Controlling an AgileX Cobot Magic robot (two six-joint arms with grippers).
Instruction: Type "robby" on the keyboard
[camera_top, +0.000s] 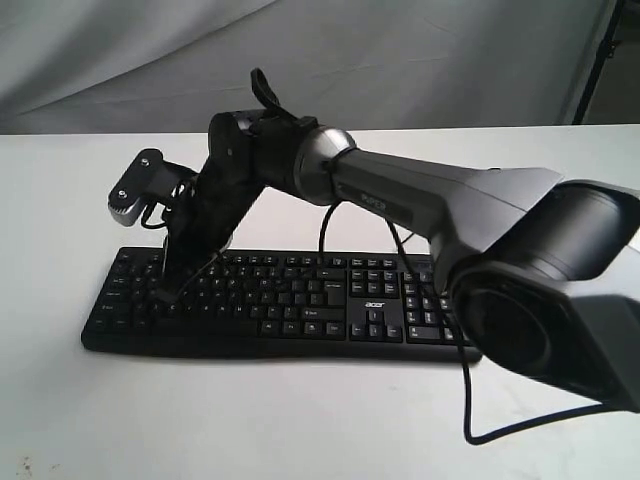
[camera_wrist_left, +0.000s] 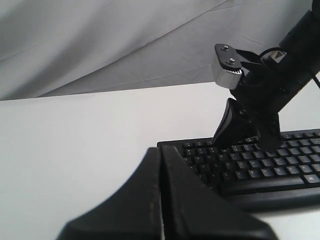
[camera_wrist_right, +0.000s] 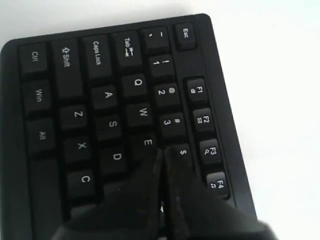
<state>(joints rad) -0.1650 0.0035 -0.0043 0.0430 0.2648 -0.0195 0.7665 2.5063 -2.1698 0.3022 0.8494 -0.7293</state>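
We list:
- One right pincer (camera_top: 165, 288), fingers seemingly together, tip pointing down at the keys. We cannot confirm contact.
- One black keyboard (camera_top: 300, 305) with white legends directly beneath the pincer, most of its length running away toward the arm's base.
- White counter (camera_top: 300, 420) under both.
- Silver-faced wrist camera (camera_top: 135, 192) just above the pincer.
- Thin black cable (camera_top: 322, 225) looping behind the keyboard, apart from the pincer.
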